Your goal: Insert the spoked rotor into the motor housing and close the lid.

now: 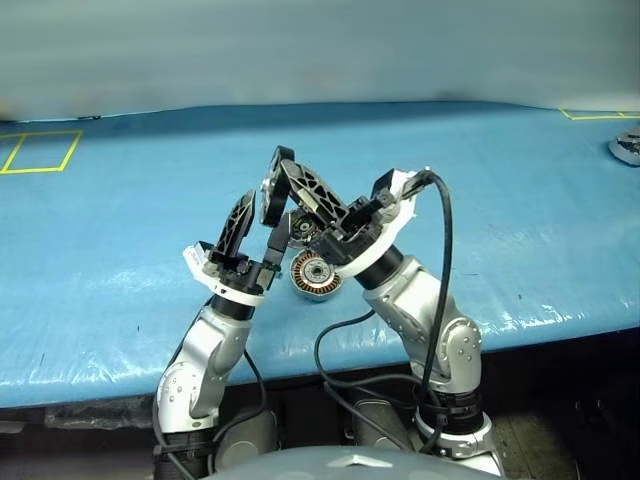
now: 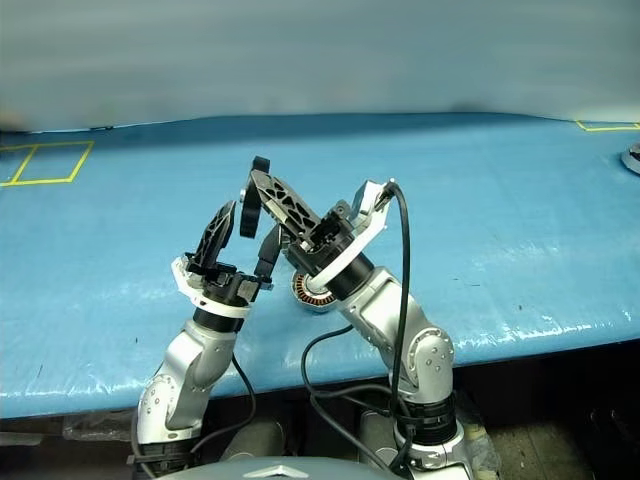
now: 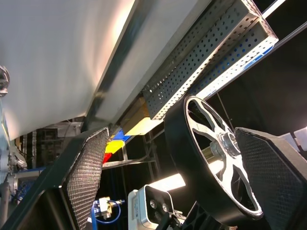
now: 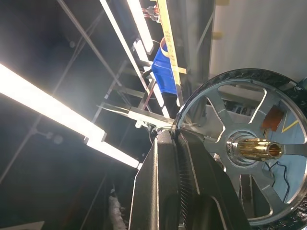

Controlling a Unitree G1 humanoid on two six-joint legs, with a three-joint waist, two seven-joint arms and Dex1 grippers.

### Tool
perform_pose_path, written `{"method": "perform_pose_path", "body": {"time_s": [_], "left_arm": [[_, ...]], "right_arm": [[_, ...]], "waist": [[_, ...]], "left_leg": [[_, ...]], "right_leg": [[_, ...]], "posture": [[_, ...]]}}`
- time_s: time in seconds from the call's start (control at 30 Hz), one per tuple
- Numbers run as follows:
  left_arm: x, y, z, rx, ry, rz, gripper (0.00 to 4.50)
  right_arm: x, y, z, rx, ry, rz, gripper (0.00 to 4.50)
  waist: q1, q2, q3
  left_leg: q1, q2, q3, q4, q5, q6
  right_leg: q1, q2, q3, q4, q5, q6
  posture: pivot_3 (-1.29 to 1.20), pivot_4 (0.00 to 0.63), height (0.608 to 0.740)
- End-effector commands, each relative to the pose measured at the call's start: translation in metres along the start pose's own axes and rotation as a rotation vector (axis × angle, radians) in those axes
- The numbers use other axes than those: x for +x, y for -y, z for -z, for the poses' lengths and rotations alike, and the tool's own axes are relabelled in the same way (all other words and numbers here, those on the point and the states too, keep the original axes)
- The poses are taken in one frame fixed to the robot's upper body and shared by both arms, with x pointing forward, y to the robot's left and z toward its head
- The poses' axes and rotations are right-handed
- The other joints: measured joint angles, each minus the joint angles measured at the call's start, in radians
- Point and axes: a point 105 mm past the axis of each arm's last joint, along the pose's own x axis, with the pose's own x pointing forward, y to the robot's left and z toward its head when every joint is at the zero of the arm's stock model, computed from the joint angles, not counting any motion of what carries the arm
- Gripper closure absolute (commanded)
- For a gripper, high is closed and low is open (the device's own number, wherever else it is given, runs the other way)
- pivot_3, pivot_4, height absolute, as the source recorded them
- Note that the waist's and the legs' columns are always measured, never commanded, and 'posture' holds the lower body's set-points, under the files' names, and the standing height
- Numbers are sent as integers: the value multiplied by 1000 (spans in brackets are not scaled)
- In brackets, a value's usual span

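While the blue desk carries the motor housing with copper windings exposed inside it and its lid tipped up behind, the spoked rotor is held aloft, pinched at its rim by the right gripper, between the left gripper's spread fingers.
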Motion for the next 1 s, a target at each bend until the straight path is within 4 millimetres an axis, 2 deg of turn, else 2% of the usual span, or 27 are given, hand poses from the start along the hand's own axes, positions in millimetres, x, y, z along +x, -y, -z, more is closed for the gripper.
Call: {"method": "perform_pose_path", "body": {"time_s": [0.03,0.07,0.17,0.4,0.5,0.83,0.93,1.0], "left_arm": [[10,4,25,-120,-45,82,19],[11,5,25,-124,-48,90,19],[12,8,27,-126,-53,110,618],[13,13,25,-122,-47,148,2884],[13,15,26,-121,-48,154,3543],[17,15,26,-111,-53,135,3597],[17,14,27,-108,-58,129,3665],[18,14,27,-105,-60,127,4054]], "right_arm": [[1,-16,6,14,-8,-67,4500],[1,-16,6,16,-8,-64,4500],[0,-14,6,19,-6,-57,4500],[-1,-12,6,23,-4,-52,4500],[-1,-10,6,26,-6,-48,4500],[-11,8,-1,-60,34,67,4500],[-17,10,-3,-78,39,85,3732],[-22,16,-11,-100,69,138,3051]], "waist": [[0,0,0],[0,0,0],[0,0,0],[4,0,0],[6,0,0],[9,0,0],[10,0,0],[11,0,0]], "left_leg": [[0,0,0,0,0,0],[0,0,0,0,0,0],[-1,0,0,-1,0,1],[-2,0,0,-2,-1,2],[-2,0,0,-2,-1,2],[-3,0,0,-2,-2,2],[-3,0,0,-2,-2,2],[-3,0,0,-2,-2,2]], "right_leg": [[0,0,0,0,0,0],[0,0,0,-1,0,0],[0,0,0,-2,0,0],[0,0,0,-6,2,-1],[0,0,0,-8,2,-1],[0,0,0,-8,3,-2],[0,0,0,-8,3,-2],[0,0,0,-9,3,-2]], "posture": [[0,150,740],[0,150,740],[0,150,740],[0,150,740],[0,150,740],[0,150,740],[0,150,740],[0,150,740]]}}
